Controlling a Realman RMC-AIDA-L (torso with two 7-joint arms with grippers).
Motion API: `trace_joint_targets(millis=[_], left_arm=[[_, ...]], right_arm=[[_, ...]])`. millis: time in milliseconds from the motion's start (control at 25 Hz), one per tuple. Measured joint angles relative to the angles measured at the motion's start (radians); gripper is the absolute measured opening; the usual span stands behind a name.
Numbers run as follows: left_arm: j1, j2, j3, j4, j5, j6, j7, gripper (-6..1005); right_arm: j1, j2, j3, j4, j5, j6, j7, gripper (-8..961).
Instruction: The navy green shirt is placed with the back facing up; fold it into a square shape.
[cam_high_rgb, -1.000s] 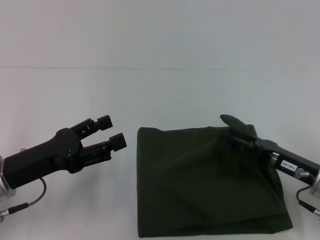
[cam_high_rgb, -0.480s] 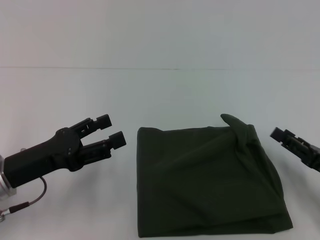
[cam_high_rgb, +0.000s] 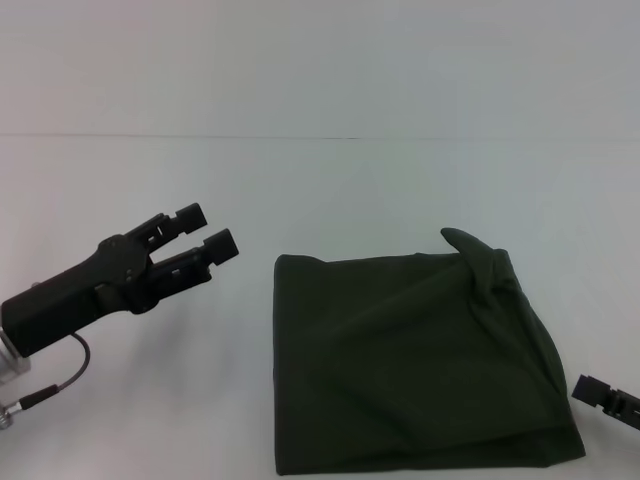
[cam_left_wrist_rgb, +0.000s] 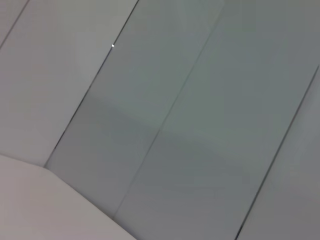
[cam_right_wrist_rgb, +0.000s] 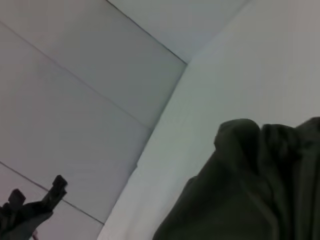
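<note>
The shirt (cam_high_rgb: 415, 365) lies folded on the desk (cam_high_rgb: 330, 190). My left tool (cam_high_rgb: 205, 229) hovers beside it, released; whether my right tool is open or closed I cannot tell.

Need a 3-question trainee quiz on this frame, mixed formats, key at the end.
1. True or false: the left gripper is touching the navy green shirt.
2. Multiple choice: where does the shirt's raised, bunched bit of fabric sit? A) far corner on the robot's right B) near corner on its left C) centre
3. Fill in: in the head view the right gripper shows only at the picture's lower ____ edge, clear of the shirt.

Key: 1 false, it hovers with jaws apart to the shirt's left over the white table. 2 A. 3 right.
</note>
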Motion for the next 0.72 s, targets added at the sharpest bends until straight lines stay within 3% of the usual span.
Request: trace_joint_targets(millis=[240,720], left_arm=[[0.001,0.0,0.0,0.0,-0.031,-0.009,0.005,946],[0.002,0.0,0.0,0.0,-0.041,-0.015,0.008,946]], right_arm=[[0.007,-0.004,-0.006,-0.001,-0.014,0.016,0.024,713],[0.079,0.017,-0.01,0.007,-0.088,0.131,0.067,712]])
